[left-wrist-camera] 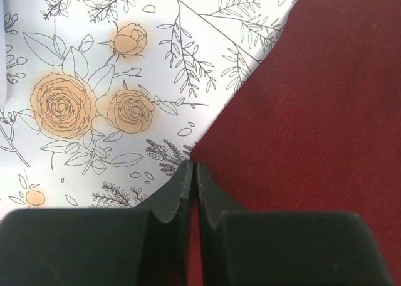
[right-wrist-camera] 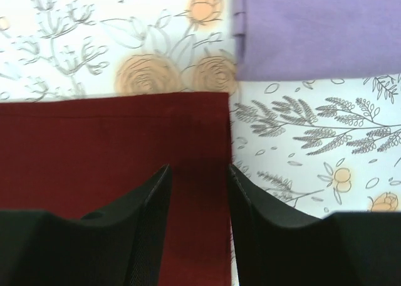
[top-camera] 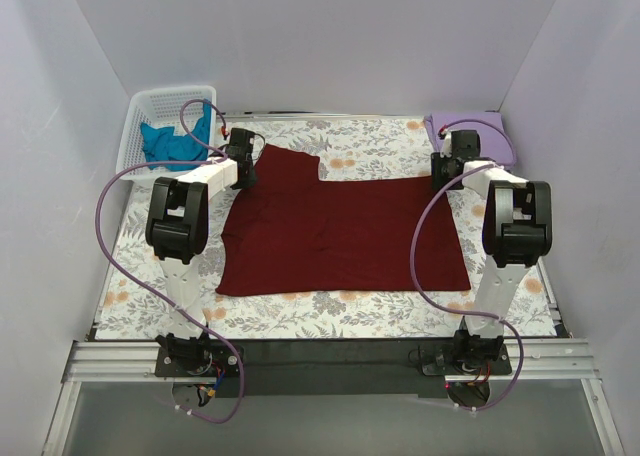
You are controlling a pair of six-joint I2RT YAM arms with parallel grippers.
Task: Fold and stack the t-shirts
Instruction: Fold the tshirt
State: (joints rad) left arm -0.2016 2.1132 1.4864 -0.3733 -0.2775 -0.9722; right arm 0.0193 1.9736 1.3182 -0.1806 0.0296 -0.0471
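A dark maroon t-shirt (top-camera: 340, 231) lies spread flat on the floral cloth. My left gripper (top-camera: 243, 161) sits at its far left corner. In the left wrist view that gripper (left-wrist-camera: 193, 165) is shut on the edge of the maroon t-shirt (left-wrist-camera: 313, 110), with red fabric pinched between its tips. My right gripper (top-camera: 447, 171) is at the far right corner. In the right wrist view it (right-wrist-camera: 199, 168) stands open, its fingers either side of a strip of the maroon t-shirt (right-wrist-camera: 113, 135) edge. A folded lavender t-shirt (top-camera: 495, 136) (right-wrist-camera: 313, 29) lies just beyond it. A teal t-shirt (top-camera: 172, 144) is crumpled in the basket.
A white lattice basket (top-camera: 135, 126) stands at the far left corner, close to my left arm. The floral cloth (top-camera: 380, 146) (left-wrist-camera: 94, 79) covers the table between white walls. Purple cables loop off both arms.
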